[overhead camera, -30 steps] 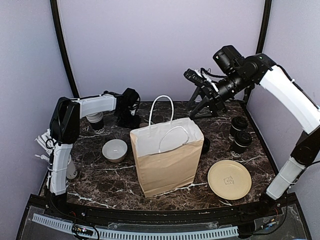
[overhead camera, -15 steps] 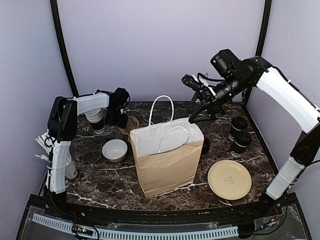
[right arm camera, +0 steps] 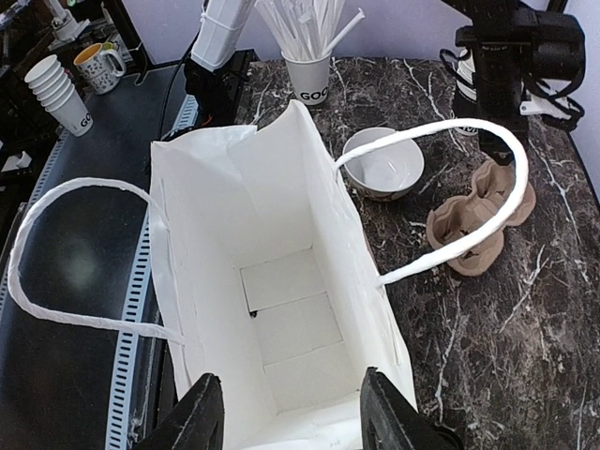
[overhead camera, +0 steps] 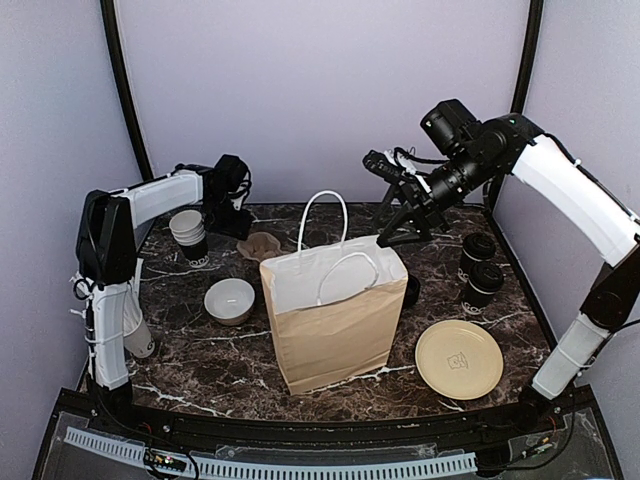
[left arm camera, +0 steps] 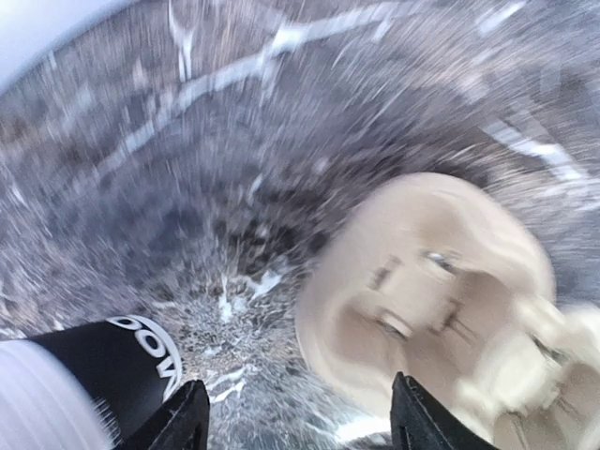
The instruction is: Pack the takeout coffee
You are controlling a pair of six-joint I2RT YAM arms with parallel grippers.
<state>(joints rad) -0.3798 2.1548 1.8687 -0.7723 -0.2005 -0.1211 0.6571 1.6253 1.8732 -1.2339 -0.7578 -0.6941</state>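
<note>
Left wrist view is smeared; only a tan cup carrier (left arm camera: 427, 291) and a black printed cup read. The paper bag (overhead camera: 335, 315) half hides a black item behind it.

The far lidded cup (overhead camera: 477, 250) and near lidded cup (overhead camera: 484, 283) stand upright, lids up, long axes vertical, at the table's (overhead camera: 200, 370) right edge.

The left gripper (left arm camera: 300, 427) and right gripper (right arm camera: 291, 417) both stand parted, holding nothing.

The dark marbled tabletop (overhead camera: 220, 372) carries a brown paper bag (overhead camera: 335, 320), upright at its centre. Around the bag are a white bowl (overhead camera: 229, 300) at 9 o'clock, a nested cup stack (overhead camera: 189, 235) at 10, a cardboard cup carrier (overhead camera: 262, 245) at 11, a far lidded coffee cup (overhead camera: 477, 251) and a near lidded coffee cup (overhead camera: 485, 282) side by side at 3, and a tan plate (overhead camera: 459, 359) at 4.
</note>
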